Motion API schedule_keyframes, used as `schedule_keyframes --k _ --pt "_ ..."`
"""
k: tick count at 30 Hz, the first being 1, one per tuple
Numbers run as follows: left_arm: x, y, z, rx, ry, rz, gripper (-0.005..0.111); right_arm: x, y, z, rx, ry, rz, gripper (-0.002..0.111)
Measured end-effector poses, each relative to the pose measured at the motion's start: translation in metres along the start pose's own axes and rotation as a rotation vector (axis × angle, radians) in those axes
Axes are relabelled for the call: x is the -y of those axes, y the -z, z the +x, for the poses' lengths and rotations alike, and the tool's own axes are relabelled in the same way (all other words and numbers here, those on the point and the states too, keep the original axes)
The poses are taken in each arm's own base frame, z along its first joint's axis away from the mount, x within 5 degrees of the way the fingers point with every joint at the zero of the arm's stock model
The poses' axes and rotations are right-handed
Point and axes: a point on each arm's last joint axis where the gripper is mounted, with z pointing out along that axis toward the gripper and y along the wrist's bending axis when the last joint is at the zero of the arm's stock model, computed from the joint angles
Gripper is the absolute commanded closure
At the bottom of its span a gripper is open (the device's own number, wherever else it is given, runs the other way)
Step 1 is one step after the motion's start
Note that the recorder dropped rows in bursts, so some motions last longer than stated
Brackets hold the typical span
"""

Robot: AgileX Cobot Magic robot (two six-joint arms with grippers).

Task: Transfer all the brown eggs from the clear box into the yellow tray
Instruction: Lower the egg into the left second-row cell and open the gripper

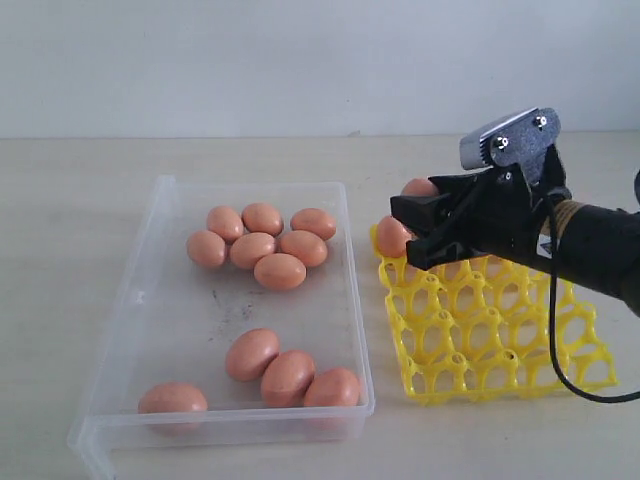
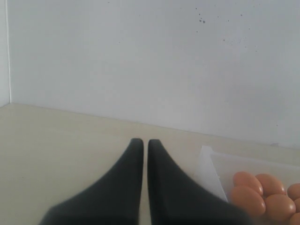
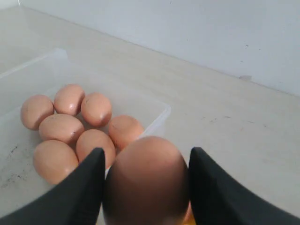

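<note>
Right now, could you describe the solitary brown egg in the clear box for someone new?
Find the clear box left of the yellow tray. In its near-left corner lies one brown egg, the only one in the box touching no other egg.

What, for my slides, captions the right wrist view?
Right gripper holds one brown egg, seven others clustered in the clear box.

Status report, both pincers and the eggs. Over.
Right pincer shut on brown egg, over yellow tray. Left pincer shut, empty. Eleven eggs in clear box. Nothing in the way.
</note>
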Motion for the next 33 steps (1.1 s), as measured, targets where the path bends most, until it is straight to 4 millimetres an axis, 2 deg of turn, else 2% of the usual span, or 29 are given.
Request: schedule_keyframes --k 3,7,9,19,33 --pt "0.0 0.0 0.0 0.0 0.0 0.0 0.103 0.001 -0.01 0.015 0.061 -0.012 -0.044 0.108" --pt "0.0 0.0 0.0 0.0 0.0 0.0 0.103 0.002 -0.023 0.04 0.015 -0.007 -0.067 0.108" --pt "0.0 0.0 0.0 0.0 0.0 0.0 0.103 0.002 -0.027 0.047 0.0 -0.004 -0.076 0.108" --pt "0.0 0.0 0.0 0.0 0.0 0.0 0.103 0.003 -0.032 0.057 -0.021 0.022 -0.088 0.108" --pt "0.0 0.0 0.0 0.0 0.0 0.0 0.103 0.008 -0.034 0.057 -0.033 0.014 -0.044 0.108"
